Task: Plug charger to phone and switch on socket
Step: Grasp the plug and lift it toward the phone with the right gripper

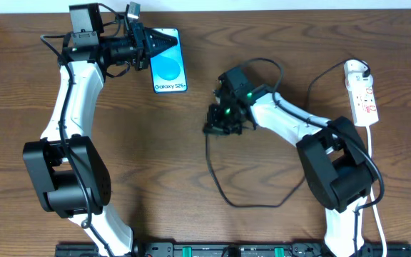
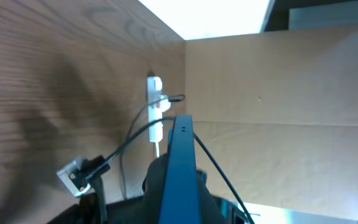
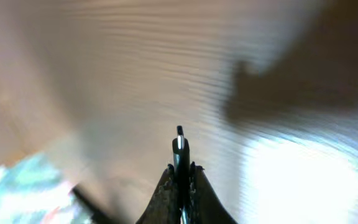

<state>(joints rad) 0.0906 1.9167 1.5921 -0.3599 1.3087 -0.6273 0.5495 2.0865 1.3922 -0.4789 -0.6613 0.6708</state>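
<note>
While left hand [image 1: 160, 45] clamps phone [image 1: 168, 71] steady | right hand [image 1: 220, 123] pinches charger [image 3: 179, 142] tip, likely for aiming at its port.

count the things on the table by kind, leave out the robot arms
phone: 1
charger, black cable with its white adapter: 1
power strip: 1
total: 3
</note>
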